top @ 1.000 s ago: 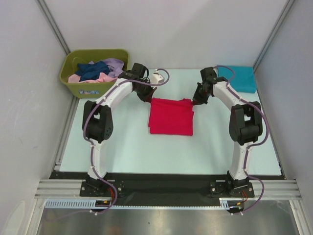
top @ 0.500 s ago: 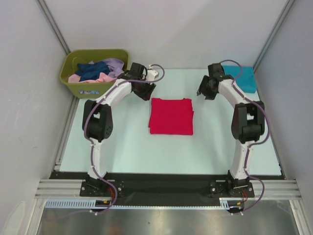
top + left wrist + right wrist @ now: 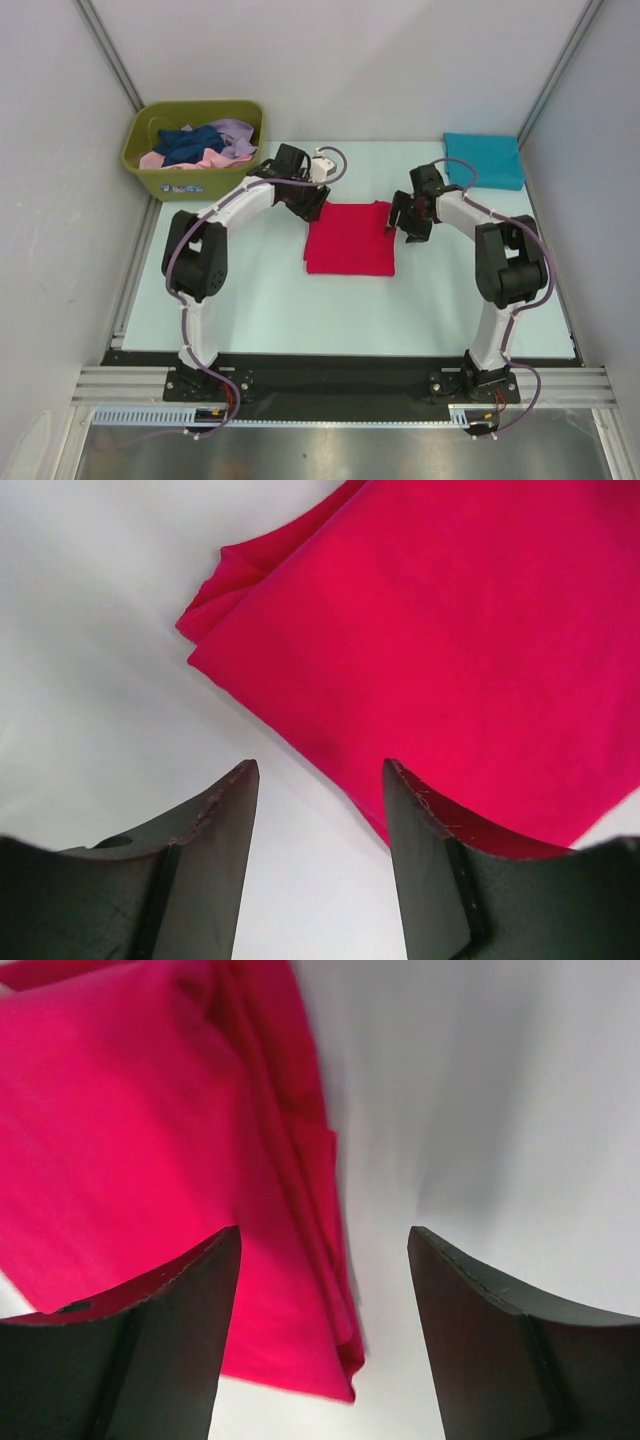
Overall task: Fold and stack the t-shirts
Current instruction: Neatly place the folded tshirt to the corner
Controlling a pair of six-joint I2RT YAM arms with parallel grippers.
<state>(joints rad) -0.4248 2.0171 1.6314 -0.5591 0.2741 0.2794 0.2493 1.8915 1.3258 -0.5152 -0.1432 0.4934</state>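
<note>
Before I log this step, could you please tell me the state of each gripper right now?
Left gripper: open, holding nothing, at an edge of the red t-shirt.
Right gripper: open, holding nothing, at its other edge.

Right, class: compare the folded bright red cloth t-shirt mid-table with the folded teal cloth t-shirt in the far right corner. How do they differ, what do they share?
Colour: the bright red t-shirt against the teal t-shirt. Place: red lies mid-table, teal in the far right corner. Attention: the open left gripper and right gripper flank the red one; neither is at the teal. Both are folded flat rectangles.
</note>
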